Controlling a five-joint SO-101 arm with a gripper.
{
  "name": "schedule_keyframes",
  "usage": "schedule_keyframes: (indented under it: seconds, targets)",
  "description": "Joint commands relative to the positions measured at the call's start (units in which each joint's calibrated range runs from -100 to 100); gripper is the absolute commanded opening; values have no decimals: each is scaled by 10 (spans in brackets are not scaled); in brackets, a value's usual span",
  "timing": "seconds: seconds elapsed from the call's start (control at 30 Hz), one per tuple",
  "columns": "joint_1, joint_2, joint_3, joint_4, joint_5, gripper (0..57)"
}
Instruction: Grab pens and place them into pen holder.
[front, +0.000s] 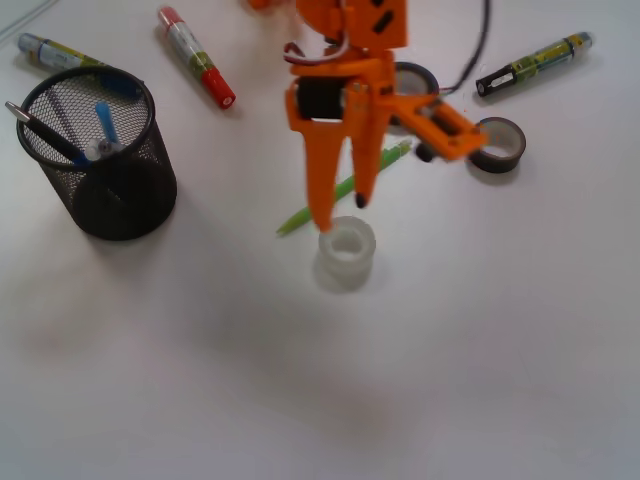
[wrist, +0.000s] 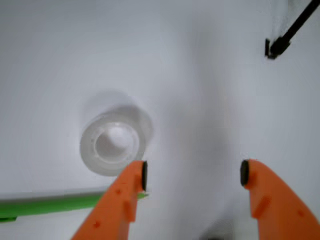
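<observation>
One clear tape roll (front: 346, 252) nearest on the white desk (front: 480, 360), just below the fingertips. Orange end effector (front: 342, 208) above it, jaws half open, gripping nothing. Lime green pen (front: 340, 190) flat on the desk behind the fingers, its tip beside the left finger in the wrist view. Black mesh pen holder (front: 100, 155) well apart at left, upright, pens inside. Fat markers and dark tape rolls farthest back.
</observation>
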Motion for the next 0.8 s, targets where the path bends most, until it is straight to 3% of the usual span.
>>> schedule_keyframes:
  seconds: [0.0, 0.37, 0.77]
  targets:
    - [8, -97, 172, -98, -45, 199]
    - [-1, -118, 288, -163, -243, 187]
    - [-18, -116, 281, 12, -339, 188]
